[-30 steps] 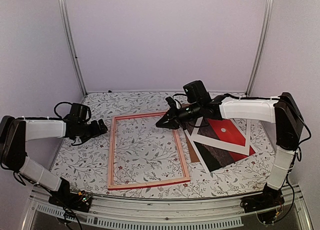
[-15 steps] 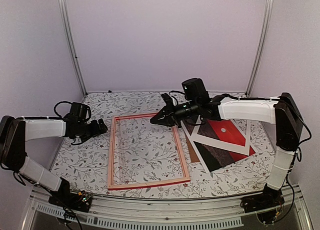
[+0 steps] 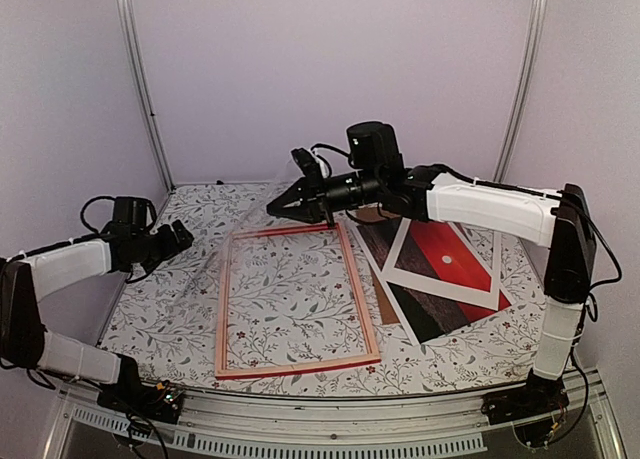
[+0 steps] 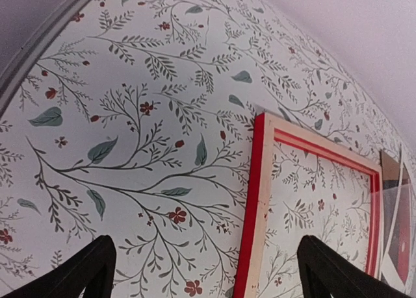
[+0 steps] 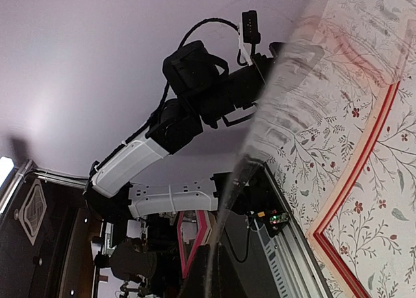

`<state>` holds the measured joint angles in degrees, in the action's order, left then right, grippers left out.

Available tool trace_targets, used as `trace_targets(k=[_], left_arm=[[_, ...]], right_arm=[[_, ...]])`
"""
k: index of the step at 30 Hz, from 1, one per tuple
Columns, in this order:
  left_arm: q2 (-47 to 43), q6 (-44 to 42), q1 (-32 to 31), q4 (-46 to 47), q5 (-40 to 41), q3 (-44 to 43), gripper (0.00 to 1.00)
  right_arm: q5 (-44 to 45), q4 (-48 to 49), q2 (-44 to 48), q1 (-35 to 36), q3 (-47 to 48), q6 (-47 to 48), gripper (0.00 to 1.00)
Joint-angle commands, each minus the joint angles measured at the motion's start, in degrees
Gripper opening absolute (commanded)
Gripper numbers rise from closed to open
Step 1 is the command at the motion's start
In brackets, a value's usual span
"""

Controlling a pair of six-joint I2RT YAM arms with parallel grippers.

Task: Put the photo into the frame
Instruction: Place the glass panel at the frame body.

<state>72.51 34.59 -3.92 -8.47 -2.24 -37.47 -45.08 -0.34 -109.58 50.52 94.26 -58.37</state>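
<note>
The table (image 3: 200, 204) with its leaf and flower cloth is filling most of the top view. Pale purple walls (image 3: 330, 69) are standing around it.

The right arm (image 3: 480, 207) is reaching over from the right, across the far end of the frame (image 3: 300, 365). The left arm (image 3: 75, 261) is staying low at the left side, apart from the frame.

The frame is lying flat in the middle of the table, with its pale wood side facing up. The photo (image 3: 450, 249) is lying on the table just to the right of the frame, not inside it. A white border (image 3: 440, 284) is lying across the photo and hiding parts of it. A brown board (image 3: 384, 295) is peeking out under the photo's left side.

The right tool (image 3: 275, 208) is squeezing tight on a see-through sheet (image 5: 273, 116) and is holding it up above the frame's far end. The sheet is tilting over the frame's opening.

The left tool (image 3: 178, 236) is spread wide and is holding nothing.

From the top the sheet is very hard to see. The right wrist view is showing it well, as a shiny band with the other arm behind it. The left wrist view is showing the frame's red edge up close, with both black fingers (image 4: 84, 272) far apart above the cloth.
</note>
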Motion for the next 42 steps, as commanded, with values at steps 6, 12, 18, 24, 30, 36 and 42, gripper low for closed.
trace_targets(k=[6,12,18,24,30,36,42], left_arm=[[-8.8,0.1,9.1,-3.0,-2.4,-0.5,1.00],[-11.8,0.1,10.8,-2.8,-2.7,1.0,1.00],[-11.5,-0.1,10.8,-2.4,-4.1,1.6,1.00],[-11.6,0.1,10.8,-2.1,-5.4,2.1,1.00],[-10.7,0.1,10.4,-1.2,-6.9,2.6,1.00],[-9.7,-0.1,9.1,-1.1,-7.0,2.5,1.00],[-9.2,-0.5,7.4,-1.0,-6.5,2.1,1.00]], right_arm=[[-1.1,-3.4,-3.2,2.8,6.4,1.7,0.00],[1.3,-3.8,-2.4,2.0,-1.5,3.8,0.00],[3.6,2.3,-3.3,-0.8,-13.5,2.4,0.00],[8.4,3.6,-2.9,-2.5,-20.5,1.2,0.00],[11.7,2.5,-1.8,-3.3,-22.8,2.4,0.00],[14.8,0.4,-1.9,-3.5,-22.8,4.2,0.00],[16.9,-2.4,-2.0,-3.6,-23.1,5.7,0.00]])
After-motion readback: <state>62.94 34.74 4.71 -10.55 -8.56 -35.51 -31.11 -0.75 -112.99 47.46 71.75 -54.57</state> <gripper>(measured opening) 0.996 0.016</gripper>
